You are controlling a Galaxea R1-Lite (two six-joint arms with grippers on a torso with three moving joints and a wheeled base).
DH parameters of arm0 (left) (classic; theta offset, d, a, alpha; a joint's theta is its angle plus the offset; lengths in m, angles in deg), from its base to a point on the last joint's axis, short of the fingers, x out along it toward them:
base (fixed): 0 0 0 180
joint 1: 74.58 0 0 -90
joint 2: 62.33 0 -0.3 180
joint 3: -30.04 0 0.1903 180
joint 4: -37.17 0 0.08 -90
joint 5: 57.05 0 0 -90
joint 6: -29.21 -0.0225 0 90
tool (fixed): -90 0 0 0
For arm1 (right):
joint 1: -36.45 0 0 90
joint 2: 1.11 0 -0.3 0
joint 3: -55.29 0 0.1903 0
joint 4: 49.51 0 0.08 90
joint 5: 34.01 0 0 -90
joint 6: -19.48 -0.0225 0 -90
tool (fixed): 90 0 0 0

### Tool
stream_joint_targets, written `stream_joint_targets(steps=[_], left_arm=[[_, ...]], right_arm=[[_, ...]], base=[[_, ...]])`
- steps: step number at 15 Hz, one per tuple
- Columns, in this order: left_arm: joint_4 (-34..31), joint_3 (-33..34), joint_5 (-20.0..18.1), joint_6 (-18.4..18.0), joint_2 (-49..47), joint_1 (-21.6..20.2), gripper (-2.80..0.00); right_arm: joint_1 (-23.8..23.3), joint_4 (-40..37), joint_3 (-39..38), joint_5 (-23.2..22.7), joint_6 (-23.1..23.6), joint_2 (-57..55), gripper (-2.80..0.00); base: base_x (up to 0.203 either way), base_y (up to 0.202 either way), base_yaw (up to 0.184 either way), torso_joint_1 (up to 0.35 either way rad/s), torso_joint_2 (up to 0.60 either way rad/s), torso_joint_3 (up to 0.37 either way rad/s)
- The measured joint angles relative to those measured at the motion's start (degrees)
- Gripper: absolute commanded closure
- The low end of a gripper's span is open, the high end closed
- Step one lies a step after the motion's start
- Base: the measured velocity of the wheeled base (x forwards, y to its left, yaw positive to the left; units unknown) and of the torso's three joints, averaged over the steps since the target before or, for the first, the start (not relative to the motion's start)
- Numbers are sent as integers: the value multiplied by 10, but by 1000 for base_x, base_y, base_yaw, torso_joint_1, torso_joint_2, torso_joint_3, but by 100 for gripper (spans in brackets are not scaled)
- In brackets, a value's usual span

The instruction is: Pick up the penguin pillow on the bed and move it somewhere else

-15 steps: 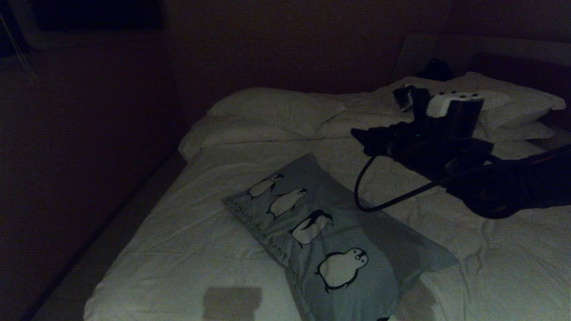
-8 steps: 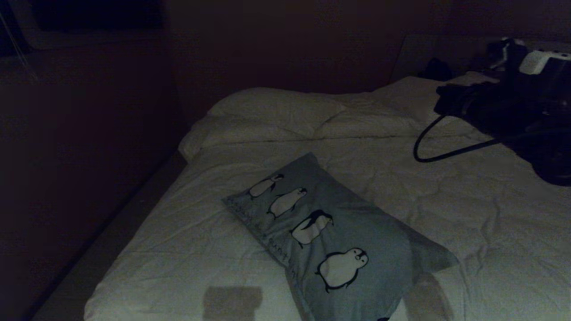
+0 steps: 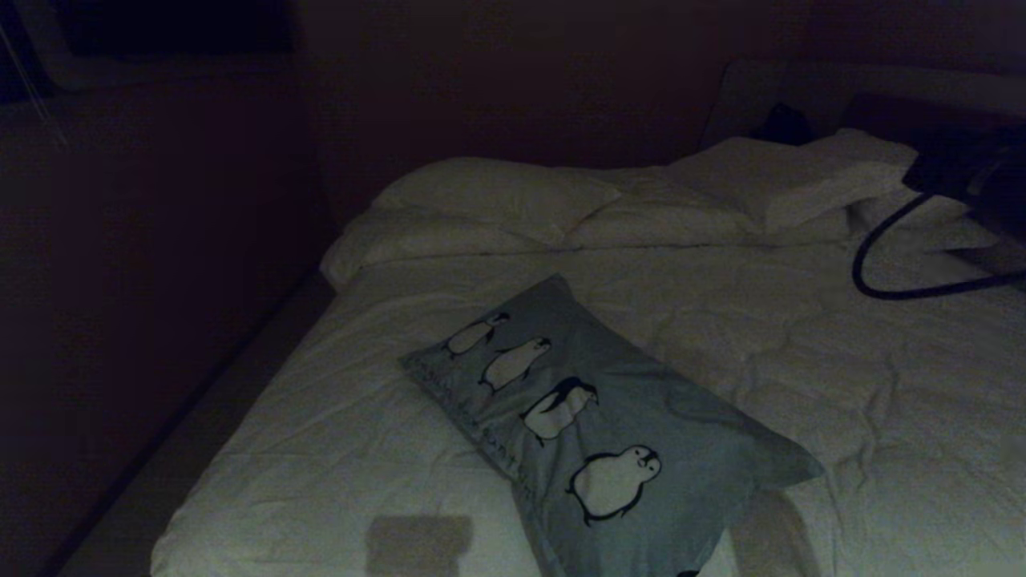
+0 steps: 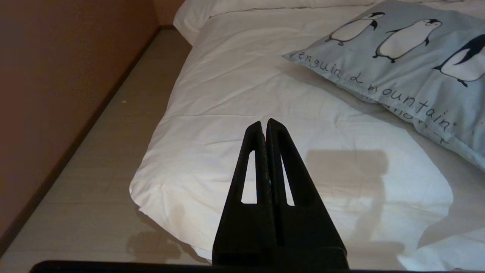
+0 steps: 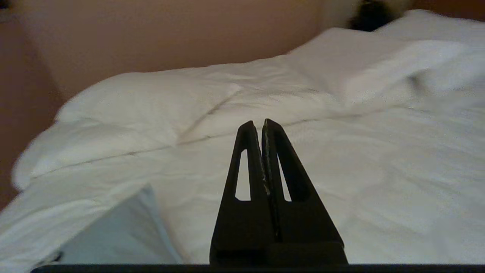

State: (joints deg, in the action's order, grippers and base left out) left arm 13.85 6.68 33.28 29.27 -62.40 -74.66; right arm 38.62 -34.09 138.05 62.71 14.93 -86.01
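Penguin pillow (image 3: 597, 429): lies flat on the bed (image 3: 801, 385), slanted across the near half of the comforter, one end running out of the head view at the bottom; nothing touches it.
Lettering edge: the hem with the dark handwriting faces the left side of the bed; left wrist view shows it close up.
Right gripper (image 5: 261, 125): fingers pressed together, nothing between them; raised over the comforter, pointing at the white pillows (image 3: 513, 196) at the headboard end.
Right arm (image 3: 974, 180): only a dark part and its cable loop (image 3: 890, 280) show at the right edge of the head view, well apart from the penguin pillow.
Left gripper (image 4: 265, 125): closed and empty, parked over the near left corner of the bed, floor (image 4: 75, 182) beside it.
Step in hand: judging by this, the pillow is not grasped yet; the right arm needs a fresh approach.
How to do it well: open the jaws wide before descending; aim for a corner or the far long edge, where the fabric bunches; pinch cover plus some filling, not the comforter below.
Lift: raise straight up first so the long pillow clears the wrinkles, then carry.
Risk: soft, floppy load; a thin pinch of cover alone may slip.
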Motion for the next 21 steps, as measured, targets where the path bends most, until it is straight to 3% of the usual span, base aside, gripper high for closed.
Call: stream_joint_targets(steps=[8, 16, 21], left_arm=[[0, 0, 0, 0, 0, 0, 0], [0, 0, 0, 0, 0, 0, 0], [0, 0, 0, 0, 0, 0, 0]], right_arm=[[-69, -88, -154, 98, 13, 227, 0], [-76, -188, -275, 248, 59, 441, 0], [-61, -278, -295, 266, 80, 632, 0]], base=[[0, 0, 0, 0, 0, 0], [0, 0, 0, 0, 0, 0], [0, 0, 0, 0, 0, 0]])
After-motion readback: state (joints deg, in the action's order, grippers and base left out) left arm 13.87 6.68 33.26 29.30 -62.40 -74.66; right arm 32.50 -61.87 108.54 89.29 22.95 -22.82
